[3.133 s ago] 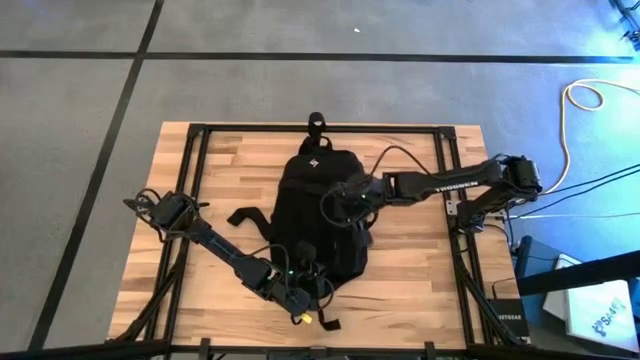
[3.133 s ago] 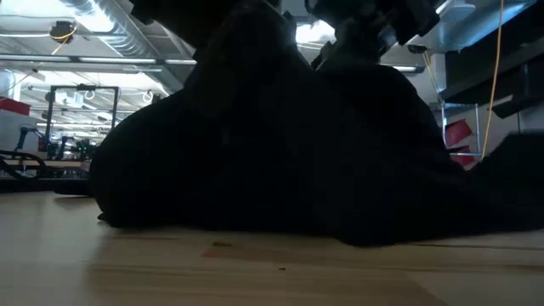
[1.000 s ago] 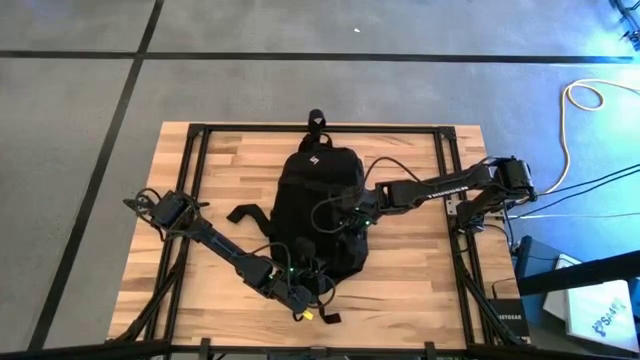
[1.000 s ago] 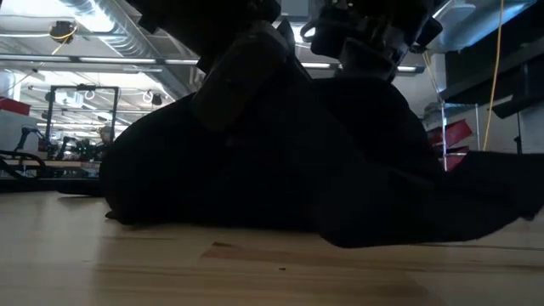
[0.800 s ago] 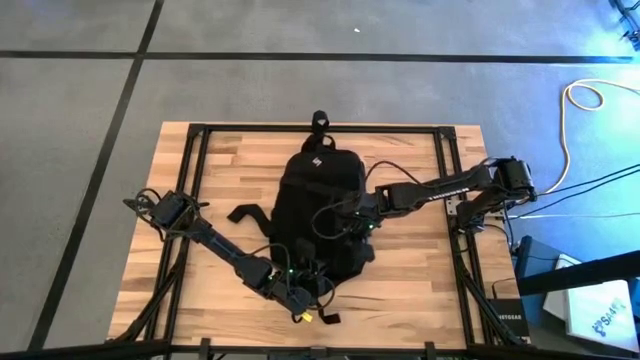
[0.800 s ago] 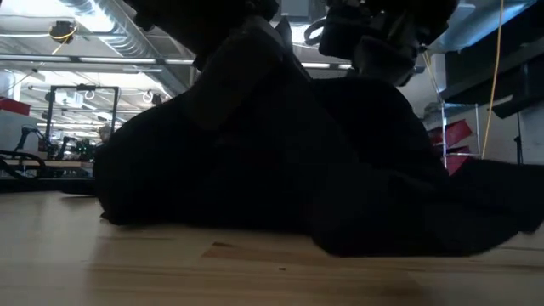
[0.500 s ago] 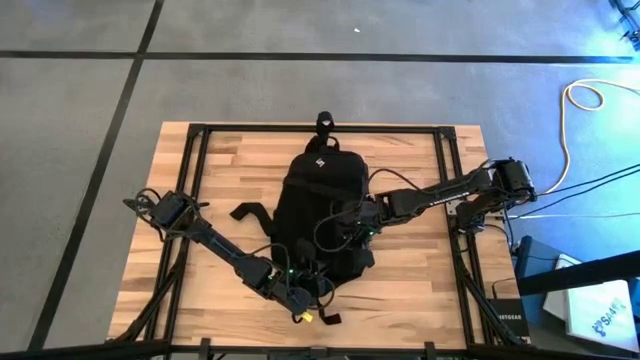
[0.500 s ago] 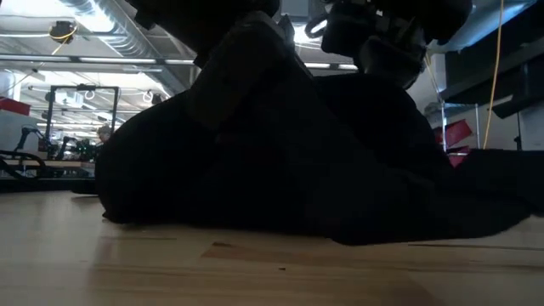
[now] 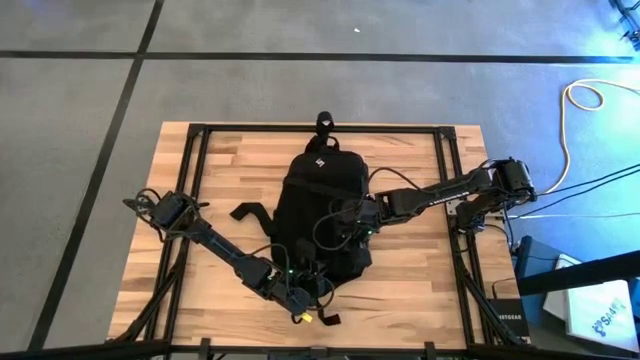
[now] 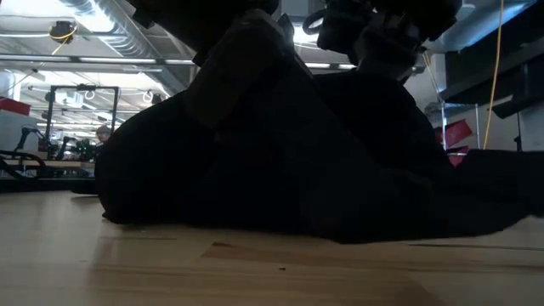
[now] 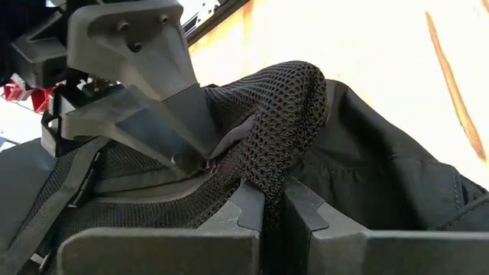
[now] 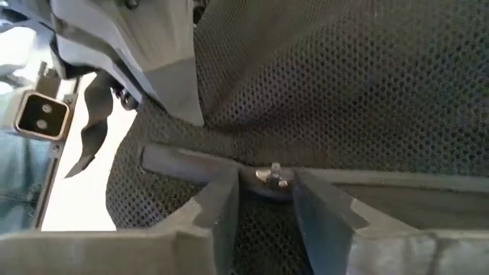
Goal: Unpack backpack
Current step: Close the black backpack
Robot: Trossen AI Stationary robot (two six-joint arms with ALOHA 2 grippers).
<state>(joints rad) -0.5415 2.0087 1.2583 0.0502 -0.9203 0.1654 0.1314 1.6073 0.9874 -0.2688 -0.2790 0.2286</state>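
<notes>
The black backpack (image 9: 320, 210) lies flat in the middle of the wooden table, its loop handle (image 9: 322, 120) toward the far edge and its white logo up. In the low view the backpack (image 10: 280, 161) is a dark mound. My left gripper (image 9: 312, 292) is at its near end, shut on a fold of black mesh (image 11: 283, 130). My right gripper (image 9: 347, 228) is over the backpack's right half, open. Its fingers (image 12: 221, 202) stand on either side of a small metal zip pull (image 12: 271, 177) on the mesh. My left gripper (image 11: 273, 200) pinches a raised fold of the black mesh (image 11: 269, 179) between its two fingers. It comes from the table's near left, slanting a little downward. The fold stands up above the smooth black fabric beside it, while the rest of the backpack lies on the table.
A black strap (image 9: 245, 213) sprawls to the backpack's left. A small yellow tag (image 9: 305, 316) lies by the near edge. Black frame rails (image 9: 200, 160) run along the table's sides. Bare wood (image 9: 410, 270) shows on either side of the backpack.
My right gripper has swung a little toward the table's near edge over the backpack. The backpack's far end with the loop handle has shifted slightly toward the table's right edge. In the low view the fabric on the picture's right has sunk lower.
</notes>
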